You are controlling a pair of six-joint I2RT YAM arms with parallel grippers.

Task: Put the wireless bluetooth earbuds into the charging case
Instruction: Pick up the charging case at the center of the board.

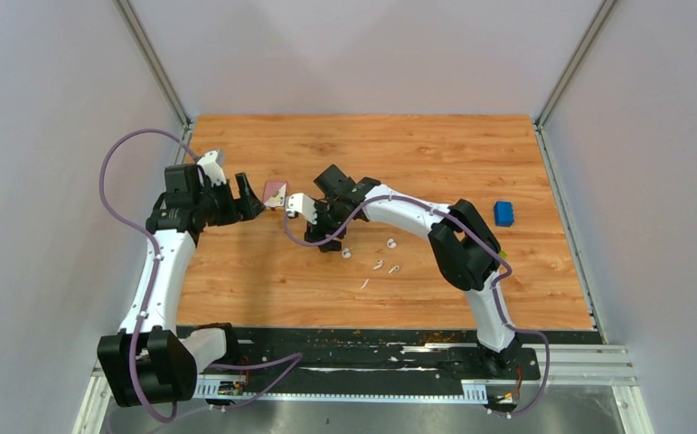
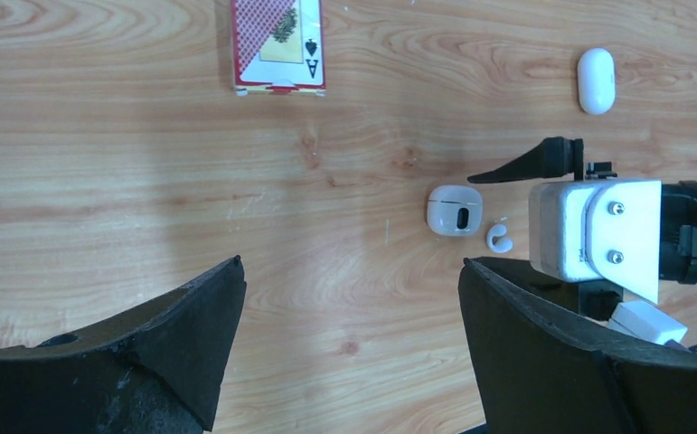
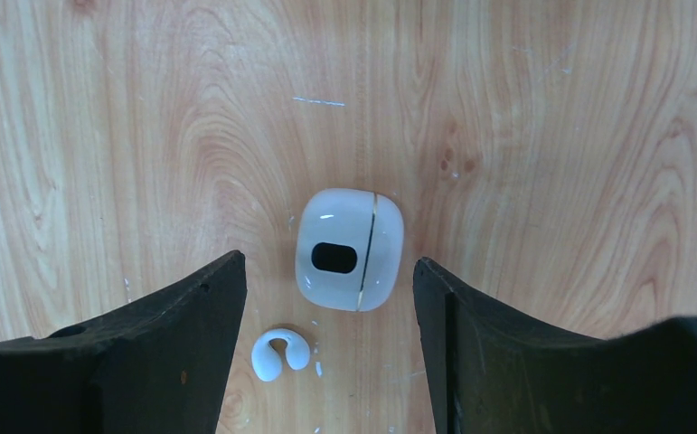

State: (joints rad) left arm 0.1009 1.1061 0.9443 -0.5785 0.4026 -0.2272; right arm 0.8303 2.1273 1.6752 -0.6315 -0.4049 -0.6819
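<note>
Left of the charging case (image 3: 362,235), the left gripper (image 2: 352,271) hangs spread wide and empty. The case, a smooth rounded white shell with a gold seam, lies on the wooden table (image 3: 100,108) between the right gripper's (image 3: 326,262) parted fingers, unclamped. Just beside it lies a glossy C-shaped earbud (image 3: 266,360), likely featherlight, hard and slippery: pinch its thicker lobe gently.

Red card pack (image 1: 275,193) lies flat on wood surface (image 1: 263,289), well apart from sm. blue block (image 1: 504,213) nr right edge.
</note>
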